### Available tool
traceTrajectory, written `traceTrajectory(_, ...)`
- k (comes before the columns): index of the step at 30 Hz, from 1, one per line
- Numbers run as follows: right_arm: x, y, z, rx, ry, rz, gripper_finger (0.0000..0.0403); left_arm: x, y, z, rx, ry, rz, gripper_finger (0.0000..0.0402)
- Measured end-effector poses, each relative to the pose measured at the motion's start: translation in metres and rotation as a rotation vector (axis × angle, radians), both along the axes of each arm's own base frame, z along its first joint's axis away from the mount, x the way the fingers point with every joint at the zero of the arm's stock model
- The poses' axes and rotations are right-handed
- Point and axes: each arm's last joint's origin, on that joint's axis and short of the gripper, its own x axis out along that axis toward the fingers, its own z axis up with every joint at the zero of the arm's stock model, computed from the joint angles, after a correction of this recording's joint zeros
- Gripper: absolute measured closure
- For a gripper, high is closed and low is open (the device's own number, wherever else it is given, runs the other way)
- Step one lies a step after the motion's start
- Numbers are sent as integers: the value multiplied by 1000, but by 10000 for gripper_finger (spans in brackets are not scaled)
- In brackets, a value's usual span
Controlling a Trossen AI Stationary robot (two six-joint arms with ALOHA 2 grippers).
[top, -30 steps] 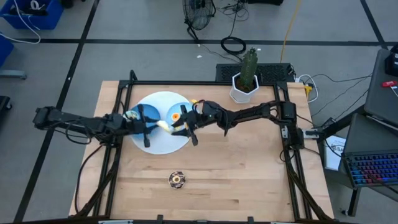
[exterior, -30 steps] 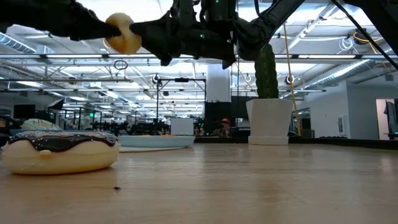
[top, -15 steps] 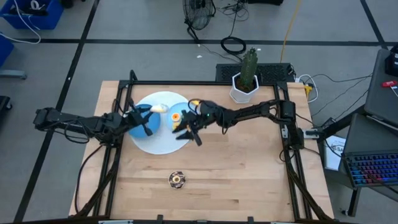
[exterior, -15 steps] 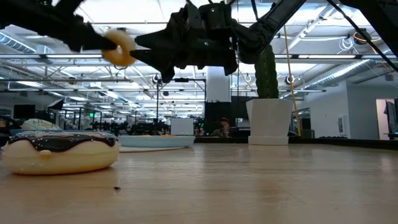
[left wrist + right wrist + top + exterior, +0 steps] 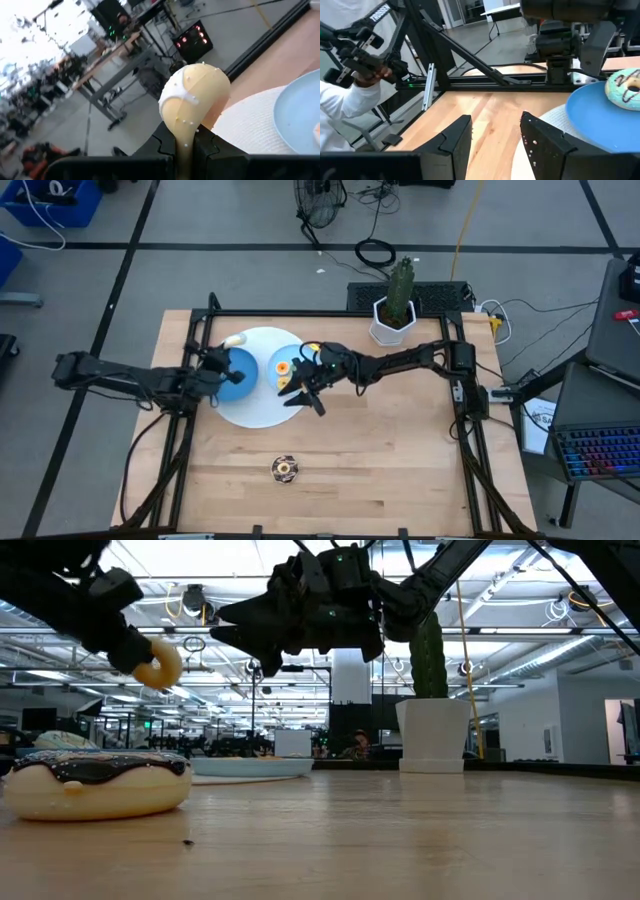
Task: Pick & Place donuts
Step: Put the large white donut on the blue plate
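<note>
While the left gripper (image 5: pixel 186 150) is clamped on a yellow donut (image 5: pixel 194 97) left of centre in the high view, above the plate's (image 5: pixel 262 412) left rim, the right gripper (image 5: pixel 495 137) hangs with fingers apart over the plate's right side. A chocolate donut (image 5: pixel 284 469) lies alone lower down the table (image 5: pixel 400 470), and a potted cactus (image 5: pixel 397 302) stands at the upper right.

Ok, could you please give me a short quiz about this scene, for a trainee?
1. True or false: the left gripper is shut on a yellow donut.
2. Where does the chocolate donut lie? A: on the table. B: on a plate. C: in a bowl.
3. Fill in: the fingers of the right gripper are ____ and hold nothing.
Key: 1 true; 2 A; 3 open.
</note>
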Motion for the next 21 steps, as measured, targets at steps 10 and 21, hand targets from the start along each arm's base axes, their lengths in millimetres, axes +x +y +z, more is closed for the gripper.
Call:
traceTrajectory(10, 0, 0, -1, -1, 14, 0, 248, 18, 12, -37, -107, 26, 154, 384)
traceTrajectory(21, 0, 0, -1, 4, 18, 0, 248, 13, 20, -77, -351, 177, 272, 384)
